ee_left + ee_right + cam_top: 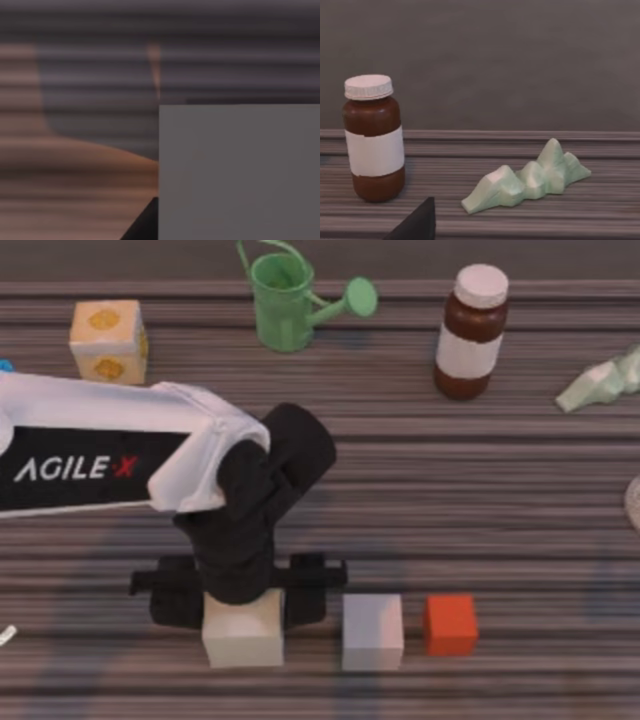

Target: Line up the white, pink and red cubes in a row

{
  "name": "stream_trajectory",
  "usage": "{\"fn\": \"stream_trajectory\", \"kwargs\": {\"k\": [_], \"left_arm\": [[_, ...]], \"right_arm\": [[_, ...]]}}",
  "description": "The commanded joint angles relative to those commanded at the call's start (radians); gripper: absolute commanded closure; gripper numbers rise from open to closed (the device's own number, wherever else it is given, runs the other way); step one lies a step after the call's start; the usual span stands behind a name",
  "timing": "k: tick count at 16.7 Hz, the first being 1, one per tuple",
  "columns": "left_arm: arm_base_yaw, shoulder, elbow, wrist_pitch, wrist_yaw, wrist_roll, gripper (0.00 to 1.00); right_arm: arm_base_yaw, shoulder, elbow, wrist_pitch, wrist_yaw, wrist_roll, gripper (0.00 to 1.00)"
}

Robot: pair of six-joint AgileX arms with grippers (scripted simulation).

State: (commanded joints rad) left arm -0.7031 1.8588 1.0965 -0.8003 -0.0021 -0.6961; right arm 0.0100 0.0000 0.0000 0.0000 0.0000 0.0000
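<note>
down at the near edge of the striped table [520,500], at about seven o'clock in the top view, my left gripper [240,590] sits over the white cube [243,632], its black fingers [160,590] spread out to either side of the cube's far edge; whether they press on it i cannot tell. my left arm [100,450] reaches in from nine o'clock, white shell bending into the black wrist, which points down and toward the near edge. its side reads "agile x" in white with a red x. the left wrist view is filled at the lower right by a flat grey face, blurred, with striped table beyond.

just at three o'clock from the white cube stands the pink cube [373,630], apart by a narrow gap, and just past it the red cube [450,624], smallest, all three in one row along the near edge.

farther out: a patterned cream cube [108,340] at ten o'clock, a green watering can [290,302] at twelve, a brown bottle [470,332] with white cap and blank white label at one, a pale green jagged piece [600,382] at two. my right arm is out of the top view; its wrist camera faces the bottle and green piece against a plain grey wall [520,60].
</note>
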Motion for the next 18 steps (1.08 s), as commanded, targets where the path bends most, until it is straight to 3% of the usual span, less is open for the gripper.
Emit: {"fn": "stream_trajectory", "kwargs": {"k": [2, 3, 12, 18], "left_arm": [[0.000, 0.000, 0.000, 0.000, 0.000, 0.000, 0.02], [0.000, 0.000, 0.000, 0.000, 0.000, 0.000, 0.00], [0.001, -0.002, 0.003, -0.004, 0.000, 0.000, 0.00], [0.012, -0.068, 0.121, -0.200, -0.003, -0.006, 0.00]], "right_arm": [[0.000, 0.000, 0.000, 0.000, 0.000, 0.000, 0.00], [0.000, 0.000, 0.000, 0.000, 0.000, 0.000, 0.00], [0.000, 0.000, 0.000, 0.000, 0.000, 0.000, 0.00], [0.000, 0.000, 0.000, 0.000, 0.000, 0.000, 0.00]]}}
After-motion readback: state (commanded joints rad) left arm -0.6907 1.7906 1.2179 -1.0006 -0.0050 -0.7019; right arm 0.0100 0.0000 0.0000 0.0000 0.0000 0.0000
